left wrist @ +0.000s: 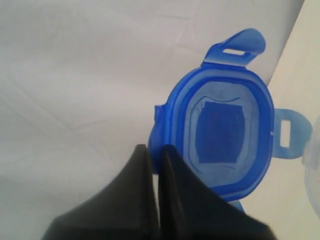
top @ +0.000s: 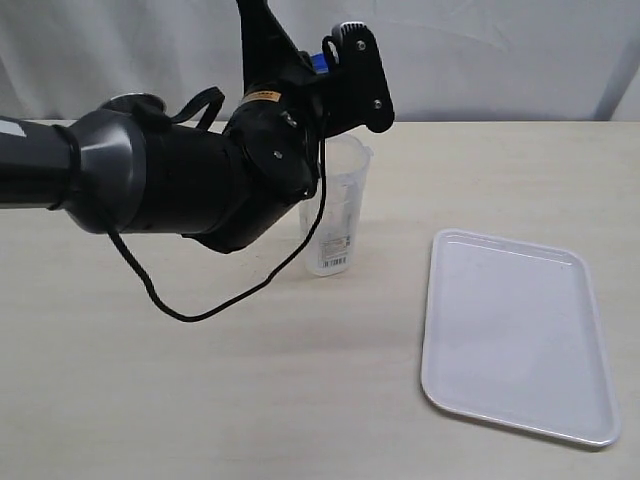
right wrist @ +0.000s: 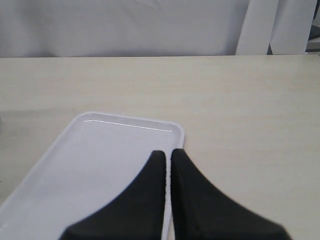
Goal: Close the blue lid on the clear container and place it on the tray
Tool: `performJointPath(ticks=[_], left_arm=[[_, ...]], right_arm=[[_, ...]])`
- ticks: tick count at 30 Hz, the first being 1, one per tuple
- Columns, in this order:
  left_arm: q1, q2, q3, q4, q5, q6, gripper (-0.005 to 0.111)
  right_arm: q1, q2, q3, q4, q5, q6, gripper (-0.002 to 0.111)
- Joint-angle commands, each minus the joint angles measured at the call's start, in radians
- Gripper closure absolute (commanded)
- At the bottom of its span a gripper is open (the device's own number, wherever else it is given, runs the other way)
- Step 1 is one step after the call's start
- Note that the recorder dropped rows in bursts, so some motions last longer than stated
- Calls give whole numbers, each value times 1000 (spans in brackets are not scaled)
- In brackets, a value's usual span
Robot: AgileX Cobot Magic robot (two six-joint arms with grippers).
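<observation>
Where our left gripper (left wrist: 155, 148) pinches, its black fingers (left wrist: 132, 200) are squeezed almost together on the edge of the lid (left wrist: 225, 130), so we hold the lid by one side only, hollow face toward the wrist camera and snap flaps splayed loose. We judge it light, thin and fairly stiff with floppy hinged flaps. Gripped at the edge like this, it may pivot when pressed, so the push should land over its middle. From the fingers back, the wrist sits raised just above the open mouth of the container (top: 335, 205), with the forearm reaching in from beside it and a black cable (top: 240, 295) drooping in front of it. The container stands upright on the table (top: 200, 400). It looks empty, tall, narrow and smooth-walled, so we expect it to tip or slide easily, and it is best gripped around its body. Well apart from the container lies the tray (top: 515, 335). Our right gripper (right wrist: 167, 152) is held up off to the side of the tray, its fingers closed with nothing between them.
</observation>
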Motion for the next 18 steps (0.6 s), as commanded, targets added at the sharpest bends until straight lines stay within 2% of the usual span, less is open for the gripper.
performJointPath(ticks=[1,6,12,18], left_arm=[[-11,-4,2,-5,-110,33,107],[-26,-4,8,-27,-125,33,107],[-64,-4,82,6,-126,33,107],[-66,-4,106,6,-136,33,107]], right_arm=[[2,-3,3,4,1,3,104],[2,-3,3,4,1,3,104],[2,-3,3,4,1,3,104],[2,-3,3,4,1,3,104]])
